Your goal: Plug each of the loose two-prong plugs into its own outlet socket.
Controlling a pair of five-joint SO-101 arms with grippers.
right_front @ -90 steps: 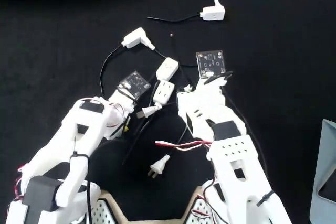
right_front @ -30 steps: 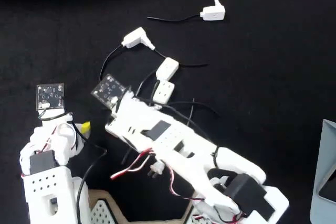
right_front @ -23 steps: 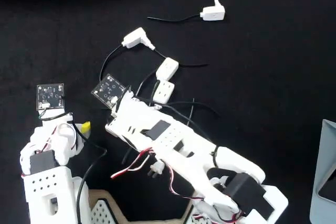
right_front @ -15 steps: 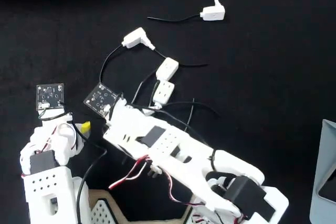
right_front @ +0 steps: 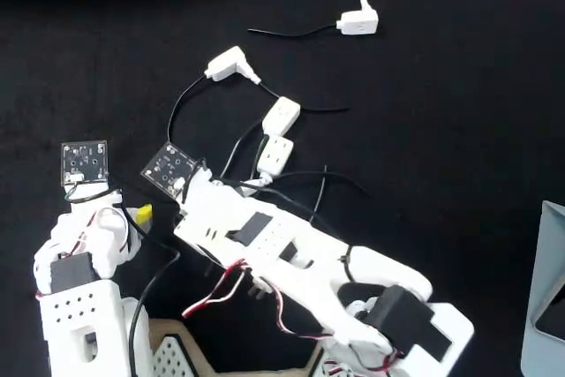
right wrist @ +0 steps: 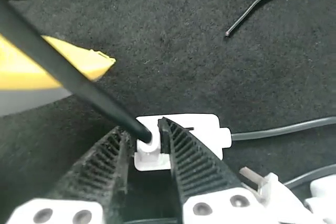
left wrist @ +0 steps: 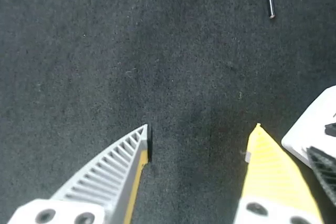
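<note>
A black felt-covered desk (right_front: 459, 112) is spread across the whole high view. The white right arm (right_front: 291, 253) is laid diagonally from the lower right of the frame toward centre left, probably so that its jaws can be kept low over the felt. The white left arm (right_front: 84, 262) is folded up at the lower left, apparently parked there to leave room. Its grey and yellow jaws are spread wide over bare felt, with nothing between them. A white outlet socket block (right_front: 275, 154) is seen at the centre, just below a second white block (right_front: 282, 115). Near it, to the lower left, a small white plastic plug (right wrist: 184, 132) is clamped in the right jaws. It is gripped at one end, where a black cord (right wrist: 68, 82) runs in, likely so that the rest of its body is left free for lining up with a socket.
</note>
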